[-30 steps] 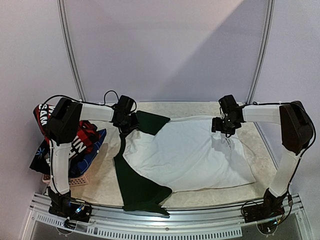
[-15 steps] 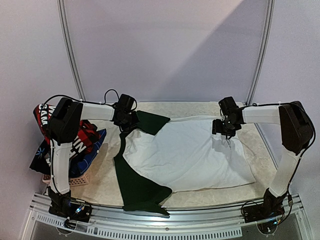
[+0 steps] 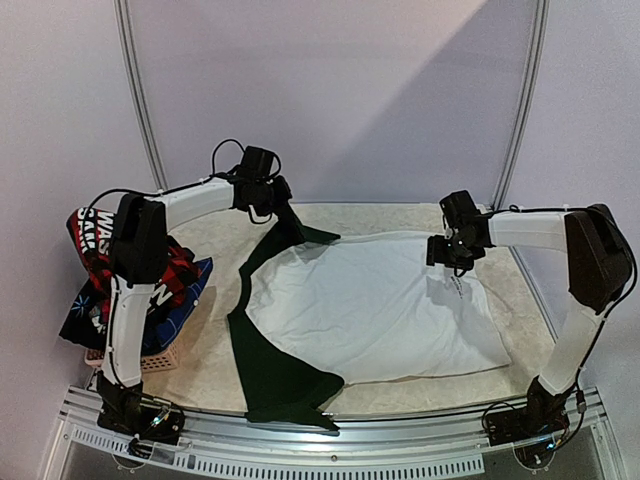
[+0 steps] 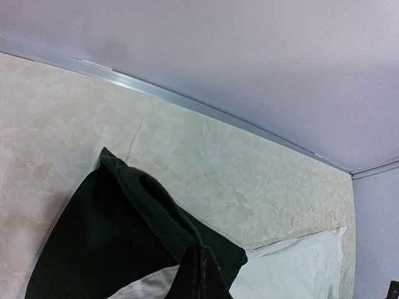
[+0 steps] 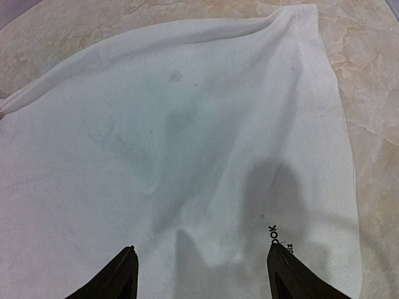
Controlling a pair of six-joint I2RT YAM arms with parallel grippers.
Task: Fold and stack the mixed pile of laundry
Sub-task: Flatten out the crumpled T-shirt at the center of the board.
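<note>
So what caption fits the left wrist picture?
The left gripper pinches the T-shirt's dark green sleeve up off the marbled table.

A cream, marbled desk (image 3: 200, 345) is carrying a white T-shirt (image 3: 380, 310) with dark green sleeves, which is lying spread across most of its middle. One green sleeve is hanging raised above the far-left surface. A small pinkish basket (image 3: 150, 360) is sitting at the desk's left edge.
</note>
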